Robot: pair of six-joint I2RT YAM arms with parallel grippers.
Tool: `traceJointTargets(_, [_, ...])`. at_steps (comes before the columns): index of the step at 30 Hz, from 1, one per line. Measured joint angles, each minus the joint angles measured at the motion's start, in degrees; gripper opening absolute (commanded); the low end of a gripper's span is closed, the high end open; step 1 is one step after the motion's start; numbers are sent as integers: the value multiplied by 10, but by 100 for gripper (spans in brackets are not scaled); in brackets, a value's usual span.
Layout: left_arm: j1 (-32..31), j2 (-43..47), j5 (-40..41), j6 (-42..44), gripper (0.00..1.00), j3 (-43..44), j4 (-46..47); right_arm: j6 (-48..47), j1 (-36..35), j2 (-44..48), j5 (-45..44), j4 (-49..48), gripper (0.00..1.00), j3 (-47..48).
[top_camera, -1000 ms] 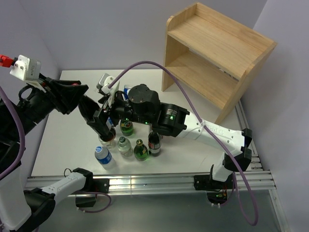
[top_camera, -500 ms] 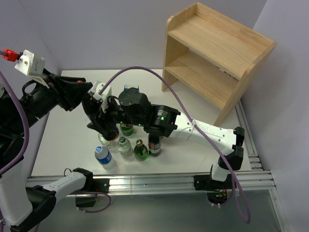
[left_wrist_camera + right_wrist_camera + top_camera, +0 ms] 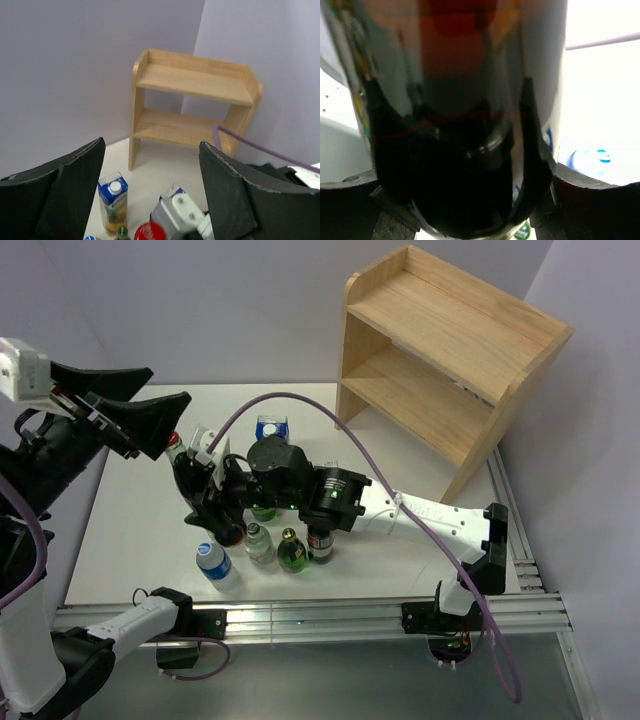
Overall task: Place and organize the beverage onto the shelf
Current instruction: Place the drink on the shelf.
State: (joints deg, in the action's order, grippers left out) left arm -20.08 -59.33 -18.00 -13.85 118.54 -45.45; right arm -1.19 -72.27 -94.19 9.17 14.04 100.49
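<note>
Lifted away, left end effector is spread; cola bottle (pinched by right end effector) may be knocked against crowded green bottles.

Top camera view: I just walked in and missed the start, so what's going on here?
The right gripper is closed around a dark cola bottle at the left of the table, its arm stretched over the other drinks. The left gripper hangs open above, holding nothing. Both tiers of the wooden shelf at the back right are bare, so no drink has been placed yet.
</note>
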Motion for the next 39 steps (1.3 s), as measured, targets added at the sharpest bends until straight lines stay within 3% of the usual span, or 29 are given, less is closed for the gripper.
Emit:
traceJointTargets(9, [0,31,87,-4,95,-33,85,3,-5,0,18,-16,0,-6])
traceJointTargets(16, [0,54,289,-33,99,-42,89,2,0,0,-27,-27,0,6])
traceJointTargets(21, [0,99,396,-50,99,-106,91,-13,19,0,-104,26,0,64])
traceJointTargets(30, [0,169,436,-56,99,-293,105,-20,152,11,-181,111,0,256])
traceJointTargets(39, [0,196,433,-56,99,-412,105,-43,308,47,-243,185,0,334])
